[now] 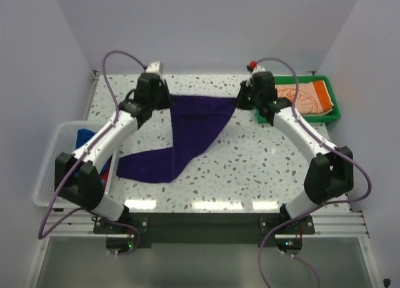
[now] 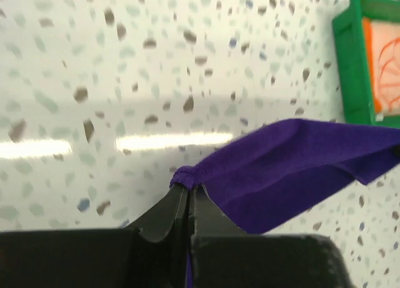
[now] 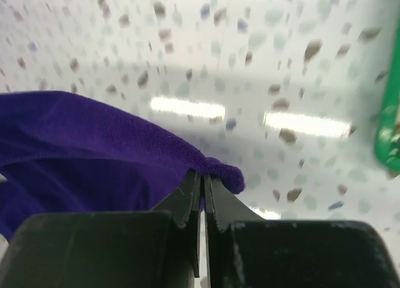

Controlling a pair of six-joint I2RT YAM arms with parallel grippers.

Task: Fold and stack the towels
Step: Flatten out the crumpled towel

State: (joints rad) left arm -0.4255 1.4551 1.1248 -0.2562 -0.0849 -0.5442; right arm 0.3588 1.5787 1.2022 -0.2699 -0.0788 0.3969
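Note:
A dark purple towel (image 1: 194, 129) lies spread on the speckled table, its far edge lifted between both grippers. My left gripper (image 1: 167, 100) is shut on the towel's far left corner (image 2: 186, 175), the cloth bunched at the fingertips. At the far right corner (image 3: 228, 172) my right gripper (image 1: 240, 100) is shut on the same towel. The near part of the towel trails down to the table at the front left. An orange-and-white towel (image 1: 306, 95) with a line drawing lies in the green tray (image 1: 332, 107). Blue and red towels (image 1: 84, 138) show in the white basket.
The green tray (image 2: 347, 63) stands at the back right, close to my right gripper. A white mesh basket (image 1: 50, 169) sits on the table at its left edge under the left arm. Grey walls close in the back and sides.

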